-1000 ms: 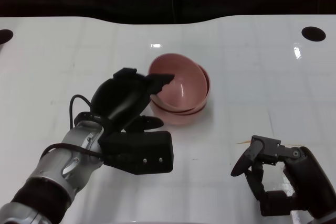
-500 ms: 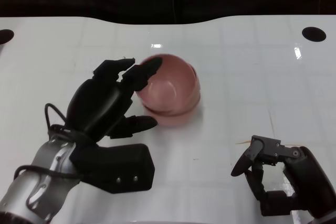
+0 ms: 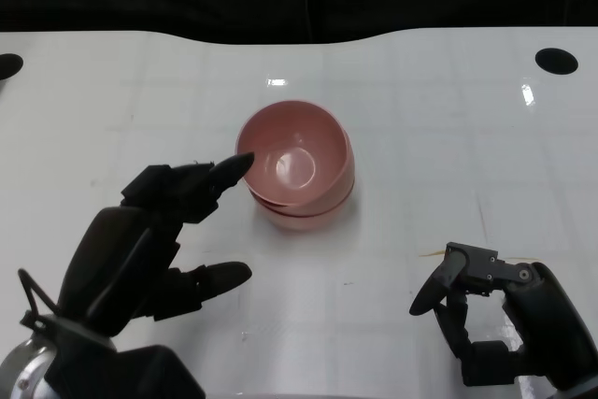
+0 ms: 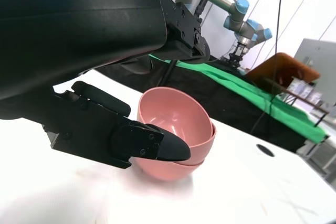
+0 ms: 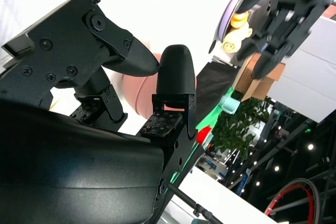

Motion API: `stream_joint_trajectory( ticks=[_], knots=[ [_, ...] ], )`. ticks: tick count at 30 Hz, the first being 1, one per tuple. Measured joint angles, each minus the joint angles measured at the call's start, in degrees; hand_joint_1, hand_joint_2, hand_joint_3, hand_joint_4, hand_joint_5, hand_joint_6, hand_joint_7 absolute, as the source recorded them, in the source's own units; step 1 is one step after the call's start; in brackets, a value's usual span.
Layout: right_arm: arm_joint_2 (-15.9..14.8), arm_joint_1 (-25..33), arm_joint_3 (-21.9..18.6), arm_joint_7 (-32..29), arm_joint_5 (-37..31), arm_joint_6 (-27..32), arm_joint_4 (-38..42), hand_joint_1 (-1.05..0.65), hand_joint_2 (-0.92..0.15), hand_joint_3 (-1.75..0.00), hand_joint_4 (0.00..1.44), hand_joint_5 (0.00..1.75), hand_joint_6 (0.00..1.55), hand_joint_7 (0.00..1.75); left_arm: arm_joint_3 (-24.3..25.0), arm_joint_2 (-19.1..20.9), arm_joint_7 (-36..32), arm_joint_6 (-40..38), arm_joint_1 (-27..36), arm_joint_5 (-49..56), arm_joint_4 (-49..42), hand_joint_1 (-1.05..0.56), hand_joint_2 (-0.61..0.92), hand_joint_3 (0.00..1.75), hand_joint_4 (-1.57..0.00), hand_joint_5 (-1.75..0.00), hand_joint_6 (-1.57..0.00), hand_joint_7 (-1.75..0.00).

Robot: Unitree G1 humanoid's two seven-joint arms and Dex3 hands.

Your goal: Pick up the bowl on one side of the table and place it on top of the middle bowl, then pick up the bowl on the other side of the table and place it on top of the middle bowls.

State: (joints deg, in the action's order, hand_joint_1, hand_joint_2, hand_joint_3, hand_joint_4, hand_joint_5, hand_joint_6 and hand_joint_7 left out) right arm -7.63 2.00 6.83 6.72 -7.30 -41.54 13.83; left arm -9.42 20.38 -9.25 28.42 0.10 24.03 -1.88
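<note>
The pink bowls [image 3: 297,167] sit in a stack in the middle of the white table [image 3: 439,119]. The top bowl [image 3: 291,153] is tipped a little and does not sit flat in the ones under it. You can see the rims of the lower bowls [image 3: 304,214] peeking out at the front. In the left wrist view the stack [image 4: 176,132] shows the same way, one bowl inside another.

The left hand [image 3: 154,245] is at the near left of the table. Its fingers are spread apart and it holds nothing. One fingertip [image 3: 235,166] points at the stack and is just beside the rim of the top bowl. I cannot tell if it touches. The thumb [image 3: 220,277] sticks out to the side, lower down, away from the bowls.

The right hand [image 3: 495,320] is at the near right, well apart from the bowls. Its fingers are curled in and there is nothing in them.

A black hole [image 3: 557,60] is in the table at the far right. Part of another one [image 3: 7,65] shows at the far left edge.
</note>
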Motion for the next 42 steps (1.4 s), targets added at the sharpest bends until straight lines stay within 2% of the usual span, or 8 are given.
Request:
stream_joint_trajectory(
  ticks=[4,11,12,16,22,27,37,42],
  knots=[
    [0.0,0.0,0.0,0.0,0.0,0.1,0.0,-0.18,-0.42,-1.30,0.88,1.75,0.80,1.35,2.2,-3.5,0.2,5.5,4.7,-8.7,0.6,-0.29,0.92,0.17,-0.52,-0.94,-0.71,-0.22],
    [0.0,0.0,0.0,0.0,0.0,0.1,0.0,-0.19,-0.42,-1.30,0.87,1.75,0.80,1.35,3.6,-9.3,5.1,9.1,10.0,-23.4,0.5,-0.20,0.92,0.22,-0.65,-1.10,-0.91,-0.53],
    [0.0,-0.1,0.0,0.0,0.0,0.1,0.0,-0.19,-0.42,-1.29,0.87,1.75,0.80,1.35,3.8,-9.9,5.7,9.3,10.4,-24.4,0.5,-0.17,0.88,0.29,-0.70,-1.13,-0.89,-0.64],
    [0.0,-0.1,0.0,0.3,0.5,0.2,0.0,-0.19,-0.42,-1.29,0.87,1.75,0.79,1.35,4.9,-13.1,7.8,9.3,11.7,-29.2,0.4,-0.06,0.65,0.91,-0.80,-1.40,-0.86,-1.01],
    [0.0,-0.1,-0.1,1.9,2.2,1.0,0.0,-0.16,-0.43,-1.27,0.85,1.75,0.79,1.34,6.6,-16.1,10.5,9.2,12.0,-32.2,-1.8,-0.05,0.54,1.18,-0.87,-1.69,-0.83,-1.47],
    [-0.1,-0.3,-0.2,3.1,3.3,1.1,0.1,-0.16,-0.44,-1.26,0.84,1.75,0.79,1.33,8.0,-17.5,13.4,7.9,12.0,-36.0,-3.8,-0.09,0.52,1.17,-0.86,-1.74,-0.80,-1.55],
    [0.4,-0.7,-0.2,3.6,3.4,1.2,1.7,-0.16,-0.46,-1.21,0.84,1.74,0.80,1.31,9.8,-18.6,18.1,7.9,10.8,-36.8,-6.3,-0.13,0.58,0.97,-0.87,-1.73,-0.83,-1.49],
    [0.7,-2.2,-0.4,3.2,3.2,-0.1,4.0,-0.17,-0.45,-1.22,0.85,1.74,0.81,1.31,10.1,-19.3,20.1,8.2,10.2,-36.9,-7.7,-0.13,0.55,1.05,-0.88,-1.74,-0.84,-1.50]
  ],
)
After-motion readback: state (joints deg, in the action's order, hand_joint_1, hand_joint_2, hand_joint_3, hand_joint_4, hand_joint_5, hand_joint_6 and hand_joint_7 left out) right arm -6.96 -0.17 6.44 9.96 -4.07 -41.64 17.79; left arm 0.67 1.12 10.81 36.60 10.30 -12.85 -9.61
